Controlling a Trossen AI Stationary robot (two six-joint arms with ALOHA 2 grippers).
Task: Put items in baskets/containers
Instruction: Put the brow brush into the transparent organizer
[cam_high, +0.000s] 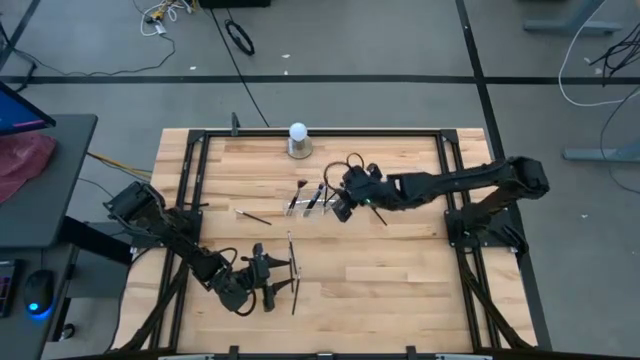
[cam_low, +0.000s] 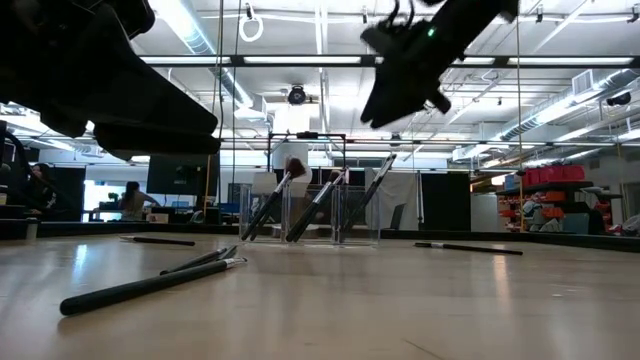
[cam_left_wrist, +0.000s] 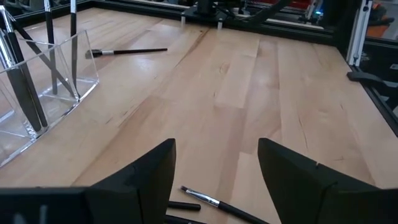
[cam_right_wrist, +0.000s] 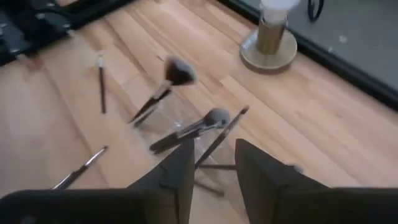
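A clear plastic holder (cam_high: 312, 203) (cam_low: 310, 212) (cam_left_wrist: 43, 93) stands mid-table with three dark-handled brushes (cam_low: 318, 205) (cam_right_wrist: 186, 127) leaning in it, bristles up. My right gripper (cam_high: 342, 205) (cam_low: 400, 95) (cam_right_wrist: 214, 155) hangs open just above and to the right of the holder, touching nothing. My left gripper (cam_high: 272, 280) (cam_left_wrist: 217, 149) is open near the table's near-left, low over three brushes (cam_high: 292, 272) (cam_left_wrist: 211, 202) lying flat. More brushes lie loose: one left of the holder (cam_high: 252, 215) (cam_right_wrist: 101, 84) and one to its right (cam_high: 376, 213) (cam_low: 468, 247) (cam_left_wrist: 127, 51).
A white ball on a grey round base (cam_high: 298, 136) (cam_right_wrist: 272, 34) stands at the far edge. A black frame rail (cam_high: 320, 131) runs round the table. Bare wood (cam_high: 400, 280) lies to the near right. A person (cam_low: 130, 200) shows far off in the room.
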